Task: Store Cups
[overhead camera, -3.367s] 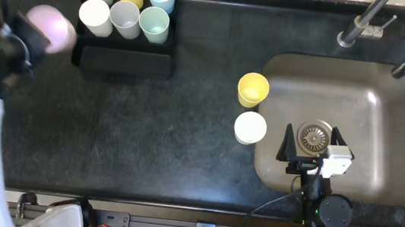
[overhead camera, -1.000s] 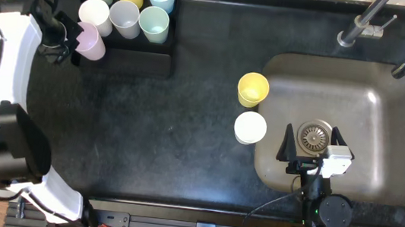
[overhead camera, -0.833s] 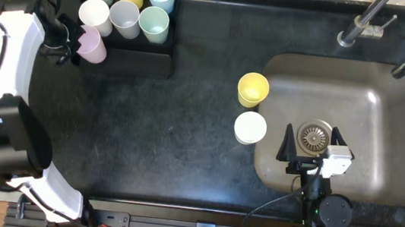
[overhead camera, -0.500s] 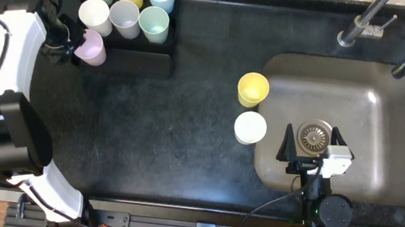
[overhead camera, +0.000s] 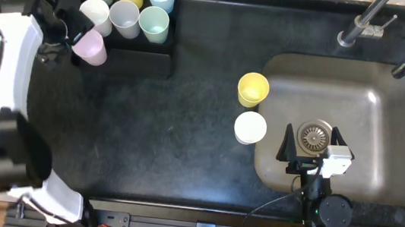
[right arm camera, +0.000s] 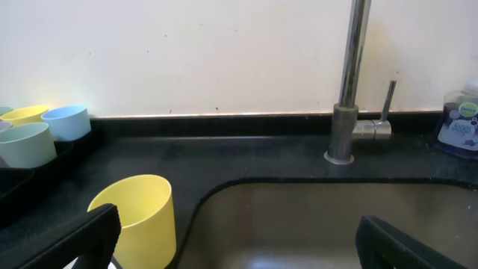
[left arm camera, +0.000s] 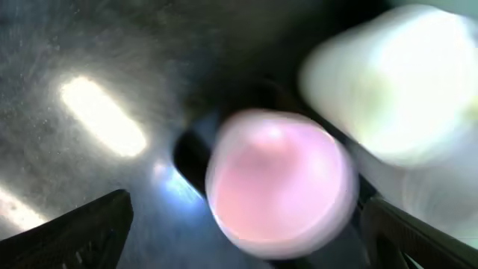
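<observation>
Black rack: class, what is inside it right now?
The black rack has six cups standing in its two back rows. The left gripper has let go of a pink cup in the front-left corner, hiding the rack floor beneath.

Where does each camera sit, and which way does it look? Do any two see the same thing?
Top view: fixed above the counter, facing straight down on the rack, the sink, the left gripper and the right gripper.
Left wrist view: on the left arm's wrist, facing close onto the pink cup; that gripper's edges show.
Right wrist view: on the right arm's wrist, low over the sink, facing level toward the faucet and wall; its open fingers show.
Shared: top and right wrist views both show the yellow cup.
</observation>
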